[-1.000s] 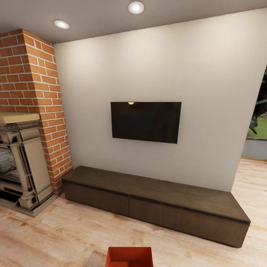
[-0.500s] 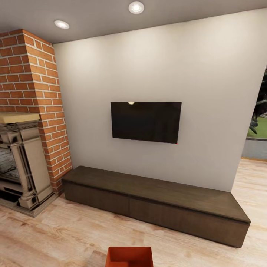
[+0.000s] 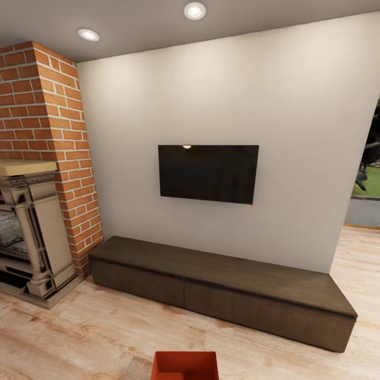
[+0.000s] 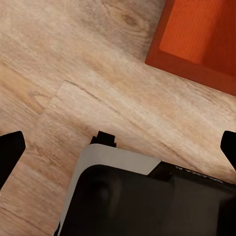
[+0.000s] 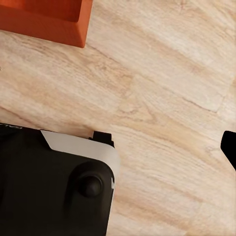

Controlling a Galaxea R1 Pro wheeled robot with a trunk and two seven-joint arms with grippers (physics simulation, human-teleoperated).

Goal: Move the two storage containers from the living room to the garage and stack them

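Left wrist view: left pincer [image 4: 118,147] spread open, empty, above wood-plank floor [image 4: 98,88]; orange-red storage container [image 4: 199,42] rests on the planks beyond its fingertips. Right pincer: one fingertip visible, state undeterminable. Farther: dark bench [image 3: 221,287], wall TV [image 3: 208,173].

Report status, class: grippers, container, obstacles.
Left gripper open, empty. Right gripper: one fingertip in view, state unclear. Orange-red open-top storage container on light wood-plank floor. Nothing between grippers and it.

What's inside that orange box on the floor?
The storage container looks empty where its inside shows, in the left wrist view. The rest is cut off at the picture edges, so unseen.
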